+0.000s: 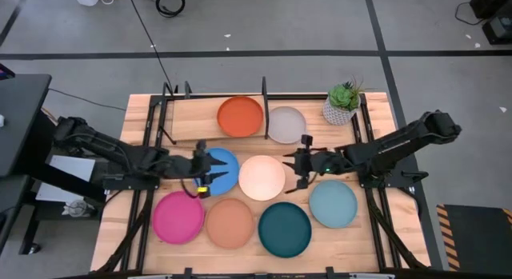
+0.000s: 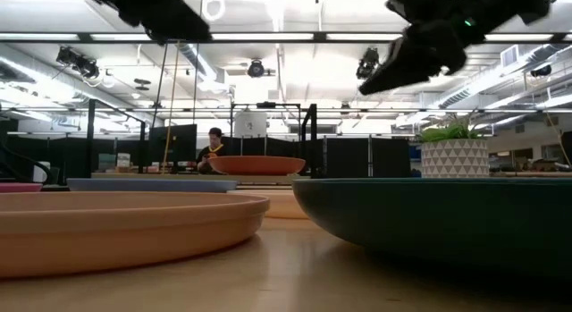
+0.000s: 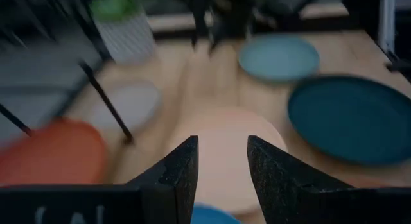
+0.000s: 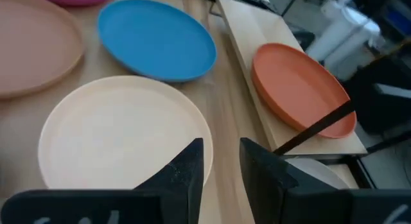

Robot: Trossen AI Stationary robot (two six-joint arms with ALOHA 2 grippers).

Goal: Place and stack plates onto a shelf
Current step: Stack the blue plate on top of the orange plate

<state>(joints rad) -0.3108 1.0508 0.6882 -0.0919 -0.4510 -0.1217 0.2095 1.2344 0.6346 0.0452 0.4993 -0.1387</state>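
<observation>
The shelf (image 1: 192,113) stands along the table's far side; the rust-orange plate (image 1: 240,117) lies flat on its board. On the tabletop lie the grey plate, blue plate (image 1: 224,171), cream-white plate (image 1: 262,177), pink plate (image 1: 178,217), peach plate (image 1: 230,223), dark teal plate (image 1: 284,229) and light blue plate (image 1: 333,203). My left gripper (image 1: 205,169) hovers open over the blue plate's middle. My right gripper (image 1: 298,163) hovers open beside the cream-white plate's right rim (image 4: 192,131). Both are raised well above the table in the low view.
A potted plant (image 1: 342,103) in a white pot stands to the right of the grey plate. One of the shelf's black rods (image 1: 264,91) rises between the rust-orange plate and the grey plate. A person (image 2: 214,147) sits far back in the room. Bare wood shows on the shelf board left of the rust-orange plate.
</observation>
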